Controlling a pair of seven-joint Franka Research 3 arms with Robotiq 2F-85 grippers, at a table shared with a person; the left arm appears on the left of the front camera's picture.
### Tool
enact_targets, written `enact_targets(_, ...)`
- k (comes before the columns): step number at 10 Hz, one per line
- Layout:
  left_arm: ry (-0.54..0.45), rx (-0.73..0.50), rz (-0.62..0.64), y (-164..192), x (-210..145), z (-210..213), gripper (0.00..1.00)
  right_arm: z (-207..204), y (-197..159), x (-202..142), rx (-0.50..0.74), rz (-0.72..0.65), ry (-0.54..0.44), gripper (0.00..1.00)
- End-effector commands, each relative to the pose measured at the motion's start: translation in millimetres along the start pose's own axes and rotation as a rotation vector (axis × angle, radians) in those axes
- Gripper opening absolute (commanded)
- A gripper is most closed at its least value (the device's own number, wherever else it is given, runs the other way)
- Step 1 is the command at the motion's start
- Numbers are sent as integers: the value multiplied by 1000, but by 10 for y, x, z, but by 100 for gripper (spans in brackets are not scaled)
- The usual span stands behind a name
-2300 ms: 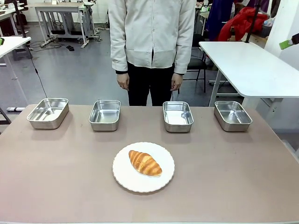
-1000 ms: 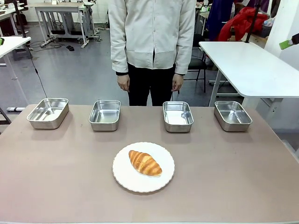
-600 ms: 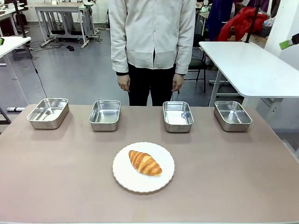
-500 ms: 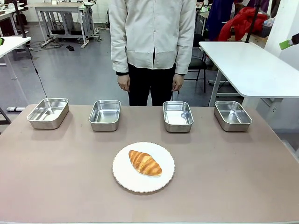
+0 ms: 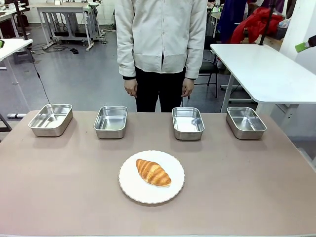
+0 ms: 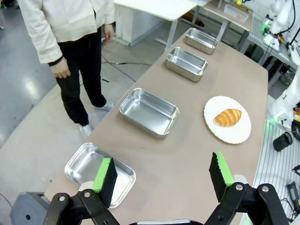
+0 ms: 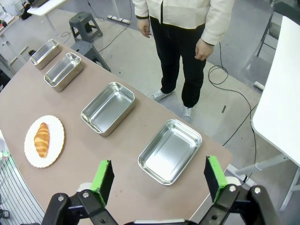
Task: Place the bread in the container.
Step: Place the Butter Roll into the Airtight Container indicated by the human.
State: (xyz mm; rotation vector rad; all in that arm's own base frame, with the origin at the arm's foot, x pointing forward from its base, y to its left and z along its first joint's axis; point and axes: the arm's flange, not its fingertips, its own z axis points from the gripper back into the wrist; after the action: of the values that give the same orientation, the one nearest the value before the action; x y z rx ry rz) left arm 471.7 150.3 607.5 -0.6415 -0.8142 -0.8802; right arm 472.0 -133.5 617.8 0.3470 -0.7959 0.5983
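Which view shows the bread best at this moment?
The front view: the bread lies close and unobstructed on the plate, and its ridges are clear. Both wrist views also show it whole on the plate, but farther off and smaller, with less surface detail.

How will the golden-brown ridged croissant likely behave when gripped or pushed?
The golden-brown ridged croissant looks flaky and puffed, so it is probably light and easily crushed. Its curved, tapering shape may slide on the smooth round white plate if nudged.

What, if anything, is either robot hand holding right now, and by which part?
Nothing is held: the left hand and right hand are open and empty; the bread lies on the plate.
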Motion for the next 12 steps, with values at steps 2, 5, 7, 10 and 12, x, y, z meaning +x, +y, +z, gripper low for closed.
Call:
enact_targets(2, 0, 0, -1, -4, 4, 1, 100, -1, 7, 14, 6, 0, -9, 100)
enact_targets(5, 0, 0, -1, -4, 4, 1, 100, -1, 7, 14, 6, 0, -9, 100)
enact_targets(7, 0, 0, -1, -4, 4, 1, 100, -1, 7, 14, 6, 0, -9, 100)
enact_targets(10, 0, 0, -1, -4, 4, 1, 100, -1, 7, 14, 6, 0, -9, 100)
enact_targets(12, 0, 0, -1, -4, 4, 1, 100, -1, 7, 14, 6, 0, -9, 100)
